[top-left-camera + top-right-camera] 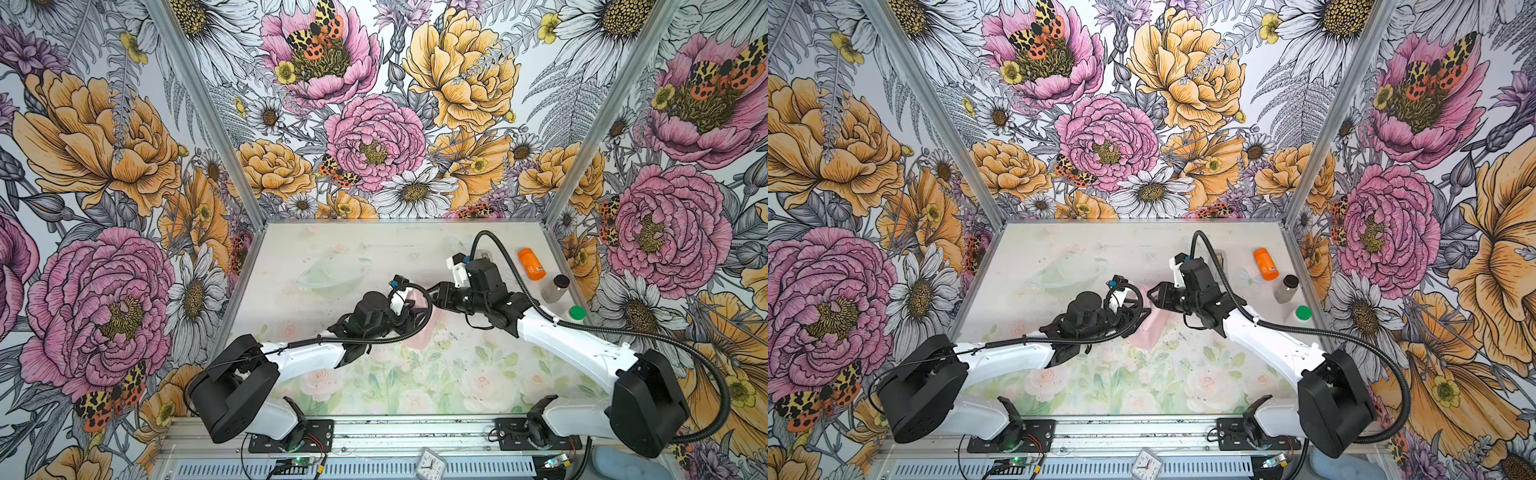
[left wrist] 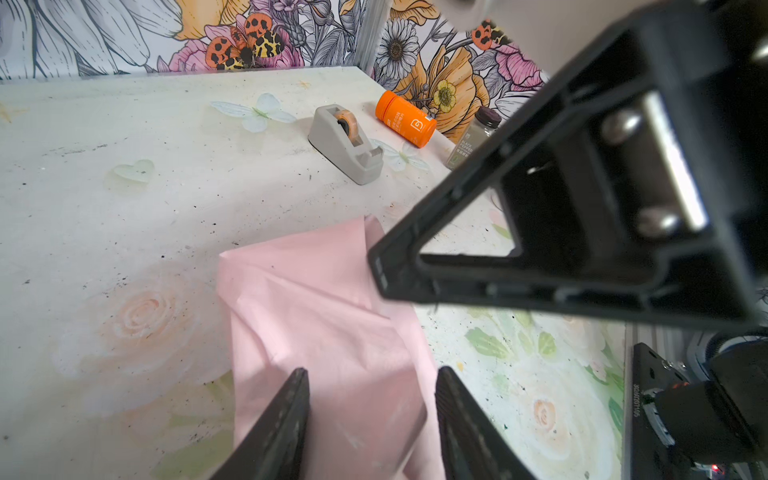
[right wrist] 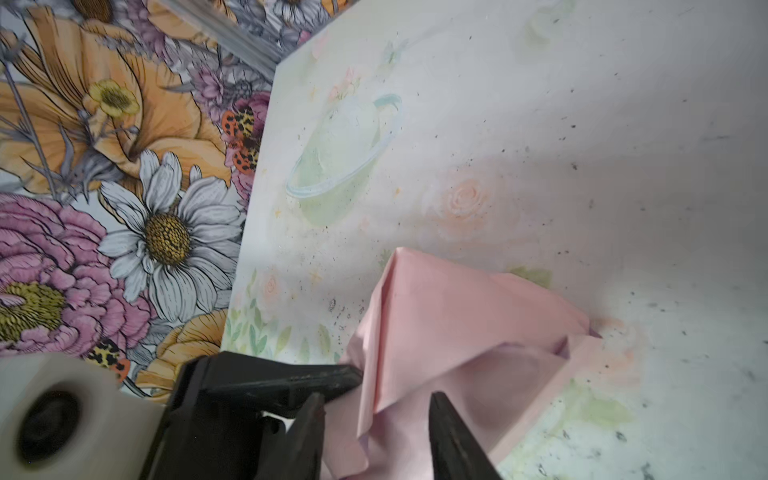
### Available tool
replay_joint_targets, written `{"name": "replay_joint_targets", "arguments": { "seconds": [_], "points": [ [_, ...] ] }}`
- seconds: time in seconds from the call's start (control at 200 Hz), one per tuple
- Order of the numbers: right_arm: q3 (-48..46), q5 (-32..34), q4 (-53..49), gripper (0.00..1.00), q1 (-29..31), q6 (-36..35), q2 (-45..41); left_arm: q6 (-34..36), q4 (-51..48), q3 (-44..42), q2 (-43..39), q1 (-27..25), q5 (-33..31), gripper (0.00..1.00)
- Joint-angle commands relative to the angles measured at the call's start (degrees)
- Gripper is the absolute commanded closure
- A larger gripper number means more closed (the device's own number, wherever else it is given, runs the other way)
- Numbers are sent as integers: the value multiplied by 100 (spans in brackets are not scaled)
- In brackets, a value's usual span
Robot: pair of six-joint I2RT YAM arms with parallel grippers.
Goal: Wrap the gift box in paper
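The paper (image 2: 324, 316) lies pale pink side up in the middle of the table, creased and folded into a bundle (image 3: 457, 324); in a top view a strip of it (image 1: 1152, 328) shows between the two arms. The gift box is hidden. My left gripper (image 2: 372, 374) is open, one finger on each side of a raised, flat part of the paper. My right gripper (image 3: 376, 397) faces it from the opposite side, also open, with loose folds of paper between its fingers (image 3: 436, 415). In both top views the two grippers meet over the bundle (image 1: 432, 326).
A grey tape dispenser (image 2: 347, 143) stands toward the back right, behind the right arm. Along the right edge lie an orange bottle (image 1: 532, 263), a pepper jar (image 1: 555, 289) and a green-capped container (image 1: 577, 312). The cell's walls close three sides.
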Motion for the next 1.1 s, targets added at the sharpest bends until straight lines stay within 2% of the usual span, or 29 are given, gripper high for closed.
{"name": "replay_joint_targets", "arguments": {
  "seconds": [0.0, 0.17, 0.405, 0.49, 0.725, 0.845, 1.096],
  "points": [
    [-109, 606, -394, 40, -61, 135, -441, -76, -267, -246, 167, -60, 201, 49],
    [-142, 522, -650, 25, 61, 267, -299, -15, -304, -241, 163, -73, 236, 48],
    [302, 585, -761, 23, 197, 65, 171, 75, -410, -178, 181, -99, 224, 48],
    [410, 813, -818, 25, 128, 127, 300, 88, -412, -177, 150, -100, 205, 48],
    [688, 982, -904, 47, -9, 71, 757, -9, -428, -193, -41, -22, 106, 47],
    [719, 926, -972, 49, -9, -14, 1009, -85, -531, -186, -286, 51, -80, 46],
    [585, 965, -1124, 52, 1, -131, 1060, -150, -1066, -312, -942, 160, -673, 37]
  ]
}}
